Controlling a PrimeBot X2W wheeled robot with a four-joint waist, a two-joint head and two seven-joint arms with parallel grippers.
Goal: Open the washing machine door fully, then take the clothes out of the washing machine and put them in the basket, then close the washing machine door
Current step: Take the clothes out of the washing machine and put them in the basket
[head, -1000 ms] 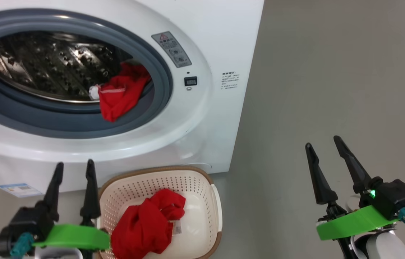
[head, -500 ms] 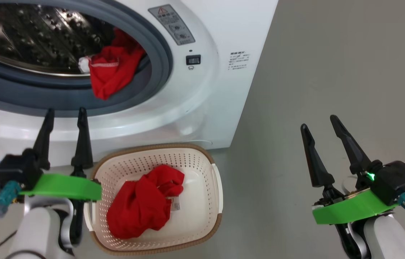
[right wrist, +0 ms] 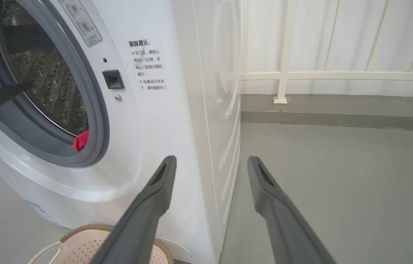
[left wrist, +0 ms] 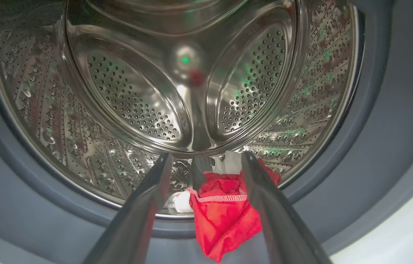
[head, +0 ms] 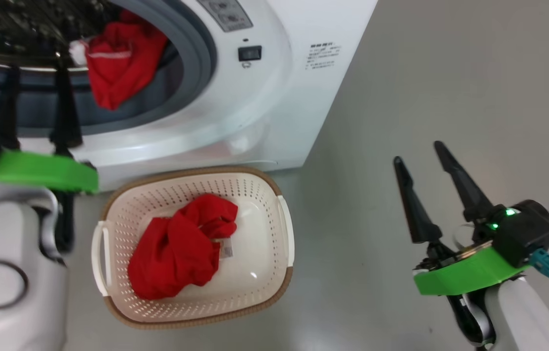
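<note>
Cream perforated basket (head: pixel 281 273), brown woven rim, just before the washer (head: pixel 274 97); one crumpled red garment (head: pixel 177 248) inside. Right gripper (head: pixel 418 152) right of washer over bare grey floor (head: pixel 449 73), fingers spread, empty. Left gripper (left wrist: pixel 207 157) at washer mouth, fingers wide apart, empty. One trimmed red piece (left wrist: pixel 224 220) and one white piece (left wrist: pixel 182 201) lie on the seal (left wrist: pixel 375 110). Dimpled steel drum (left wrist: pixel 133 99) behind.
</note>
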